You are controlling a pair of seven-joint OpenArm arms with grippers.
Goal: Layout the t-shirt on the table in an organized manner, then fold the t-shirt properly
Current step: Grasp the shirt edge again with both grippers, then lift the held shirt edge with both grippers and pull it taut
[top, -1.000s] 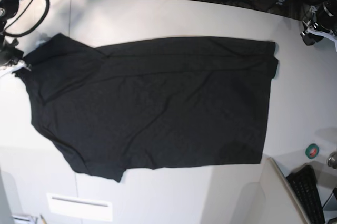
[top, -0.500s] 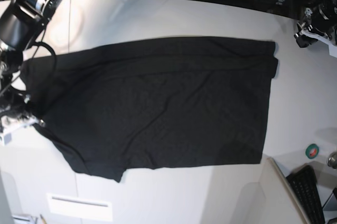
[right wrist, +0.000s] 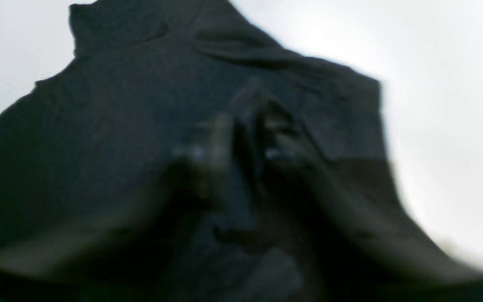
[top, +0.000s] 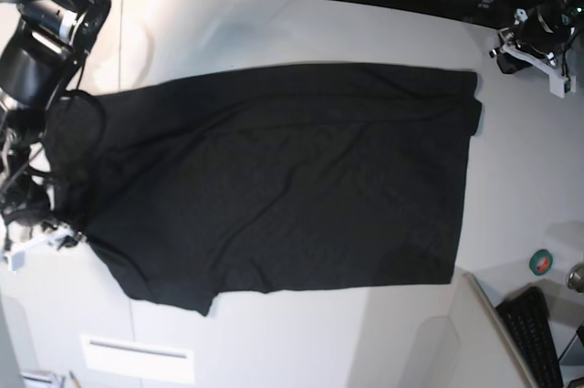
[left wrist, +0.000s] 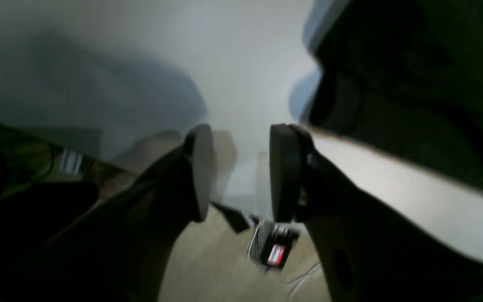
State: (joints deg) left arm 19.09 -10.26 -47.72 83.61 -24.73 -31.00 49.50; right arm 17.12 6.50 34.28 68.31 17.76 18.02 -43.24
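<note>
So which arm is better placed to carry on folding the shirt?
The right. The right gripper is at the t-shirt's sleeve end, over the cloth. The left gripper is open and empty, over the table just off the shirt's far corner.

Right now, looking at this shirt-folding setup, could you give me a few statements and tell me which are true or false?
1. The t-shirt is black. True.
2. The t-shirt hangs off the table. False: it lies spread on the tabletop.
3. The left gripper holds cloth. False: its jaws stand apart with nothing between them.
4. A keyboard sits at the base view's lower right. True.
5. The right gripper is at the shirt's edge. True.
</note>
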